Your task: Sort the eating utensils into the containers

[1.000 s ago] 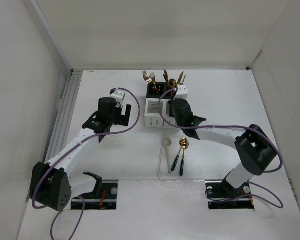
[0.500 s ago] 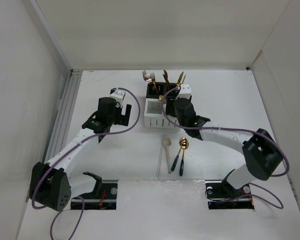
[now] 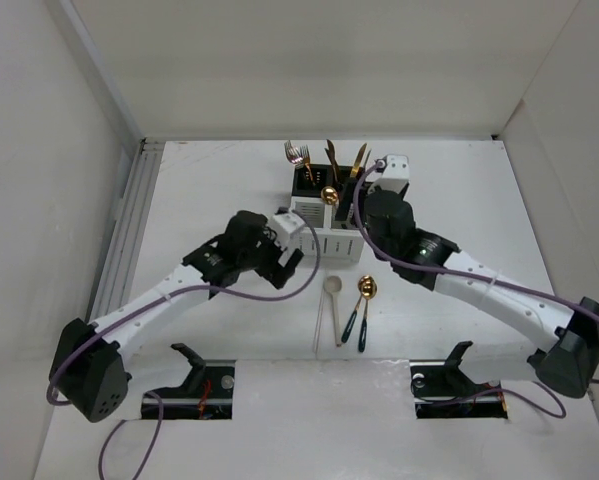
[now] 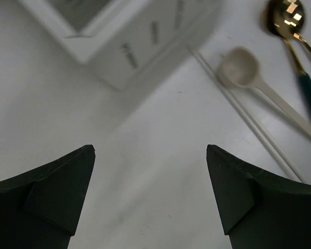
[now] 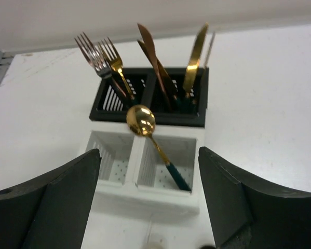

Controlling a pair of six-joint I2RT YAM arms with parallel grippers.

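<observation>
1. Gold spoon (image 5: 143, 120), dark green handle, stands tilted in the white caddy's (image 5: 145, 196) right compartment, frame centre;
2. Black caddy (image 5: 186, 118) just above holds forks (image 5: 99, 52), knives (image 5: 150, 52);
3. Cream spoon (image 3: 333, 300) lies flat, lower centre;
4. Left gripper (image 4: 150, 197), right gripper (image 5: 149, 205): fingers apart, empty.

- Top view: bright, even light from overhead; the white table (image 3: 479, 200) and the walls are close to washed out, with only faint, soft-edged shadows under the arms
- The walls lean outward toward the corners of that view, a wide-lens stretch; the left wall looks greyer than the rest
- Left wrist view: the white caddy (image 4: 139, 46) is soft and out of focus; the left gripper's fingers (image 4: 46, 202) are almost flat black; small hard glints sit on the gold spoon on the table (image 4: 285, 13)
- Right wrist view: the black caddy (image 5: 186, 118) is fairly sharp; a bright highlight sits on the bowl of the gold spoon in the white caddy (image 5: 140, 120); the right gripper's fingers (image 5: 46, 202) are dark and blurred at the edges
</observation>
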